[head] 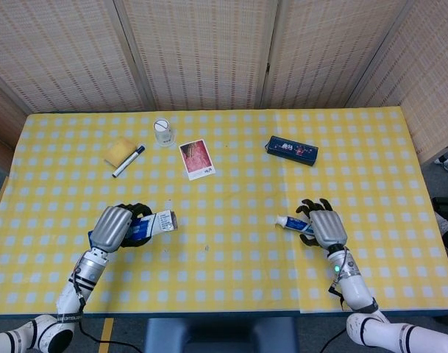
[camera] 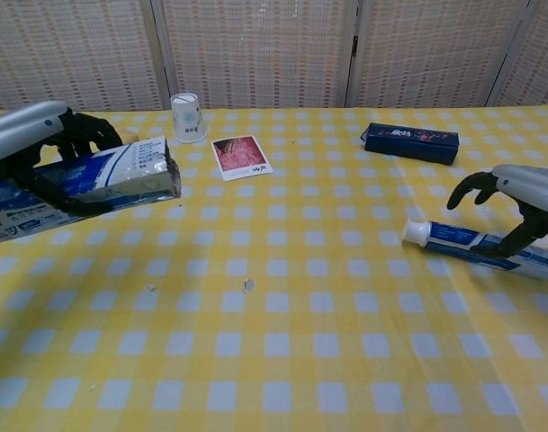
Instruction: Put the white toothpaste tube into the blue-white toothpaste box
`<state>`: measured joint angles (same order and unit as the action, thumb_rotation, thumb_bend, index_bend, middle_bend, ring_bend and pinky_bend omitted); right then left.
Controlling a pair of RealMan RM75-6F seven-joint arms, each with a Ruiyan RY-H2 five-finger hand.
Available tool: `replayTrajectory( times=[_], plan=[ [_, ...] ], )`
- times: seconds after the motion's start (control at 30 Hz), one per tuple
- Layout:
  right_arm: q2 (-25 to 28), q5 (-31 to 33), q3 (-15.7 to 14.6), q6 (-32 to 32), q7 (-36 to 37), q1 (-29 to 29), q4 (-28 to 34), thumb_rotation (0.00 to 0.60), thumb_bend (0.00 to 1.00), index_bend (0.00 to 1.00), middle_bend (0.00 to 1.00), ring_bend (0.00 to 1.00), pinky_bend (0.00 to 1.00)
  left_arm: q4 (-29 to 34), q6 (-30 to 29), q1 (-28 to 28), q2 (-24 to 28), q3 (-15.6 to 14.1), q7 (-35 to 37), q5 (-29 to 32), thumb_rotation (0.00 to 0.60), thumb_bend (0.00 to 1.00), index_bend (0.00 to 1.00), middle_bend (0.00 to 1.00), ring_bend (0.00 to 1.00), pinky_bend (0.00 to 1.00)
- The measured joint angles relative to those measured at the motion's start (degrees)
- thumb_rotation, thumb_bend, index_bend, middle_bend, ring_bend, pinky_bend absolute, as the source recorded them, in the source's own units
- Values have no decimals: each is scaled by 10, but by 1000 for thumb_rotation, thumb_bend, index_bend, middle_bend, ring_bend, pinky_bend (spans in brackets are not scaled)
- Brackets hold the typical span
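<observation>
The blue-white toothpaste box [camera: 94, 184] was held clear of the table in the curled fingers [camera: 85, 135] of the left hand [head: 112, 227], roughly level, its open end projecting past them. The white toothpaste tube [camera: 476, 246] lay flat, its cap pointing out beyond the arched fingers [camera: 467, 187] of the right hand [head: 326, 227] above it.

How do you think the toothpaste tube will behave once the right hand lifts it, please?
The tube lies flat and looks soft, so it will probably sag or dent under the right hand. Its glossy skin may slip. The round cap could make it roll slightly.
</observation>
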<state>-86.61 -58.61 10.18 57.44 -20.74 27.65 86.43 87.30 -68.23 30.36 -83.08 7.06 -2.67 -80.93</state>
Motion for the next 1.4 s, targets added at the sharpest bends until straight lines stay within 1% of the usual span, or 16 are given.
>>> replayTrajectory(
  times=[0.23, 0.4, 0.6, 0.73, 0.9, 0.93, 1.0, 1.07, 1.17, 1.27, 1.4],
  plan=[
    [-19, 28, 4, -15, -17, 21, -13, 600, 325, 331, 185, 239, 108, -15, 3, -1, 12, 3, 23, 1, 600, 254, 571, 653, 583, 562],
    [-33, 43, 6, -11, -31, 32, -29, 600, 325, 342, 199, 243, 111, -20, 0, -3, 22, 6, 41, 0, 600, 254, 571, 652, 583, 562],
    [-53, 62, 9, -7, -48, 45, -47, 600, 325, 413, 242, 263, 127, -32, 3, -3, 30, 6, 63, -3, 600, 254, 571, 653, 583, 562],
    [-62, 73, 9, -8, -59, 52, -54, 600, 326, 440, 253, 269, 133, -37, 2, -4, 32, 7, 74, -6, 600, 254, 571, 652, 583, 562],
    [-73, 81, 8, -1, -75, 60, -62, 600, 326, 478, 274, 288, 166, -45, 2, -4, 34, 7, 84, -6, 600, 256, 571, 653, 583, 562],
    [-75, 83, 8, 1, -78, 61, -64, 600, 326, 492, 285, 298, 183, -46, 3, -4, 35, 7, 86, -5, 600, 256, 571, 653, 583, 562],
    [-80, 86, 8, 5, -81, 63, -69, 600, 325, 537, 324, 338, 252, -48, 3, -4, 35, 8, 89, -5, 600, 255, 571, 652, 583, 562],
    [-85, 85, 8, 8, -82, 65, -73, 600, 326, 603, 387, 401, 347, -50, 3, -4, 35, 9, 92, -4, 600, 255, 571, 652, 583, 562],
    [-91, 82, 7, 11, -86, 68, -79, 600, 327, 672, 458, 471, 431, -52, 3, -4, 35, 9, 94, -3, 600, 255, 571, 652, 583, 562],
    [-97, 78, 6, 16, -92, 71, -85, 600, 333, 716, 507, 531, 488, -54, 3, -5, 36, 10, 97, -1, 600, 255, 571, 652, 583, 562],
    [-100, 61, 4, 25, -85, 71, -84, 600, 397, 722, 520, 611, 577, -55, 3, -6, 38, 11, 99, 2, 600, 256, 571, 652, 583, 562]
  ],
)
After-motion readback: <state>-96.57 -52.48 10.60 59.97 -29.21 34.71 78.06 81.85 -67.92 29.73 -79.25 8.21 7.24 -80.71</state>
